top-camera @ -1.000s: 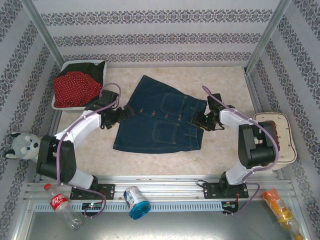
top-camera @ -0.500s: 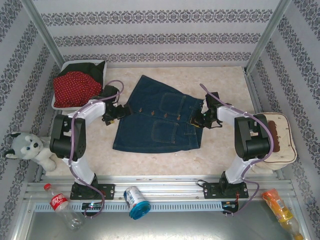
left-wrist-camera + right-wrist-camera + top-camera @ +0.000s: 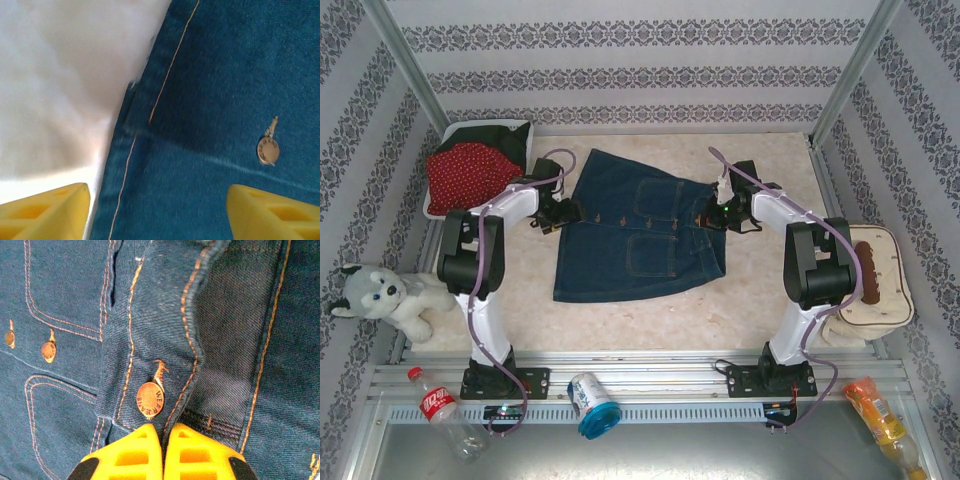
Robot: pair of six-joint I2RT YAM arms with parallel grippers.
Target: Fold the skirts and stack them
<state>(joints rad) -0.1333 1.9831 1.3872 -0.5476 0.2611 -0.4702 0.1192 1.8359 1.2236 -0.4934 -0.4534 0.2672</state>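
Note:
A dark blue denim skirt point(image 3: 640, 225) lies spread flat in the middle of the table, buttons and pockets facing up. My left gripper point(image 3: 570, 212) sits at its left edge; in the left wrist view it point(image 3: 157, 200) stands open, with the stitched denim side edge point(image 3: 210, 100) between the yellow fingers. My right gripper point(image 3: 712, 215) is at the skirt's right edge. In the right wrist view it point(image 3: 163, 432) is shut on a fold of denim beside a copper button point(image 3: 150, 400). A red polka-dot skirt point(image 3: 465, 175) and a black skirt point(image 3: 510, 135) lie in the basket.
The white basket point(image 3: 470, 125) stands at the table's far left corner. A plush husky point(image 3: 380, 295) sits off the left edge and a cream cushion-like object point(image 3: 875, 285) off the right. A bottle point(image 3: 440, 408), a can point(image 3: 590, 400) and an orange bottle point(image 3: 880, 415) lie on the near rail.
Both grippers have moved toward the far side, and the skirt has shifted and straightened with them. The right gripper has shut on the denim. The left jaws have narrowed.

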